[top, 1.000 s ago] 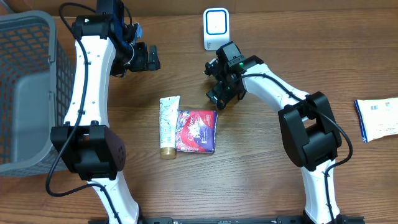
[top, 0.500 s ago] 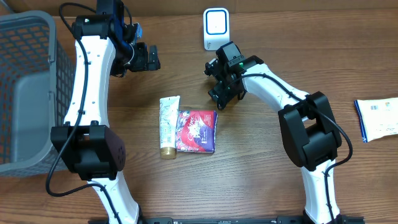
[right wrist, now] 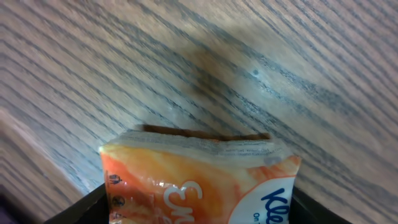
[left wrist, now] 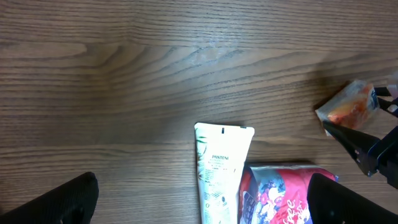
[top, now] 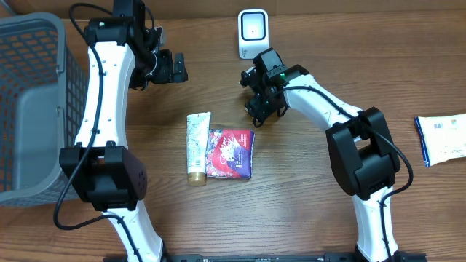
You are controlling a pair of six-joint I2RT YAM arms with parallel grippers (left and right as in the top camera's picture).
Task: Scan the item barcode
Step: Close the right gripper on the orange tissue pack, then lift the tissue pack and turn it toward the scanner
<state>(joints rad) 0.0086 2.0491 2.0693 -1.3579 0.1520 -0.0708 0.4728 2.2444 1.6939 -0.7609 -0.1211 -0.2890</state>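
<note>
An orange tissue pack (right wrist: 199, 180) lies on the wooden table, filling the bottom of the right wrist view. My right gripper (right wrist: 199, 208) is shut on it, a black finger pressed against each side. Overhead, that gripper (top: 261, 103) hides the pack, just below the white barcode scanner (top: 252, 33). The left wrist view shows the pack (left wrist: 349, 106) at the right edge. My left gripper (top: 171, 67) hovers open at the back left, holding nothing, its fingertips (left wrist: 59, 202) wide apart.
A white Pantene tube (top: 196, 148) and a red packet (top: 231, 153) lie side by side mid-table. A grey mesh basket (top: 29, 109) stands at the left edge. A white and blue packet (top: 442, 138) lies at the far right.
My right gripper's jaws have narrowed onto the orange tissue pack. The left arm has hardly moved and stays open.
</note>
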